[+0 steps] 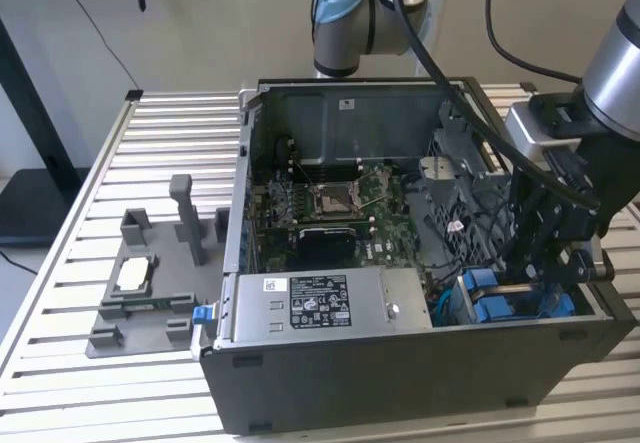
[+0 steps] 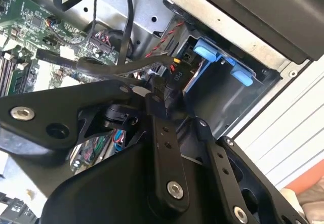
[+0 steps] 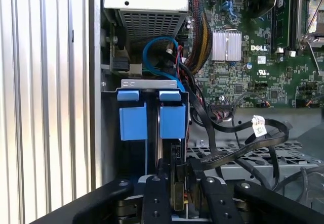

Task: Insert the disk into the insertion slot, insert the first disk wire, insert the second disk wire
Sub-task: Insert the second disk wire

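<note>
My gripper (image 1: 541, 271) reaches down into the open computer case, at the dark grey drive cage (image 1: 520, 308) in its front corner on the exterior view's right. In the first wrist view the fingers (image 3: 161, 176) stand close together on a small dark wire connector (image 3: 178, 186), just behind the cage. Two blue plastic carrier ends (image 3: 152, 122) sit side by side in the insertion slot (image 3: 152, 90); the disk's metal body is hidden. In the second wrist view a black connector with red, yellow and black wires (image 2: 171, 77) lies at the fingertips, beside the blue tabs (image 2: 208, 50).
A long grey box with a white sticker (image 1: 320, 303) lies along the case front. The green motherboard (image 1: 330, 203) fills the middle. Loose black cables (image 3: 243, 143) loop beside the cage. A grey fixture (image 1: 150, 283) stands on the slatted table (image 1: 170, 143) at the exterior view's left.
</note>
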`<act>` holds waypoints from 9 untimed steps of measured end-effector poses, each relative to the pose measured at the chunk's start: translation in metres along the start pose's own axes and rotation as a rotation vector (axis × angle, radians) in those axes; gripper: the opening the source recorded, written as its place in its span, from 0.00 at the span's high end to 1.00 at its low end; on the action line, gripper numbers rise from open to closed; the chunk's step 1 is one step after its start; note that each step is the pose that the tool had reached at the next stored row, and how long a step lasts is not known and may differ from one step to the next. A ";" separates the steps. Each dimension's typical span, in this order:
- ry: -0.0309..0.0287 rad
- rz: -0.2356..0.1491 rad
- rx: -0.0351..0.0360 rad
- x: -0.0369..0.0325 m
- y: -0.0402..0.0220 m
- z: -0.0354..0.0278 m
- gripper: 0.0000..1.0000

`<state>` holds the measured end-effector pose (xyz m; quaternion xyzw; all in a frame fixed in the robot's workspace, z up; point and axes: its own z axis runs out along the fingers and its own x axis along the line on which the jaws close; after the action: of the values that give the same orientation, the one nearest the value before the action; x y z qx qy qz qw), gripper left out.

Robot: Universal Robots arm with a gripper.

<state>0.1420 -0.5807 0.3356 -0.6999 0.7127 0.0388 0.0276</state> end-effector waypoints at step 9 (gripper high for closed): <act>-0.0008 0.001 -0.0017 -0.0008 0.0001 -0.0080 0.69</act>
<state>0.1420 -0.5807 0.3436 -0.6995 0.7130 0.0397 0.0273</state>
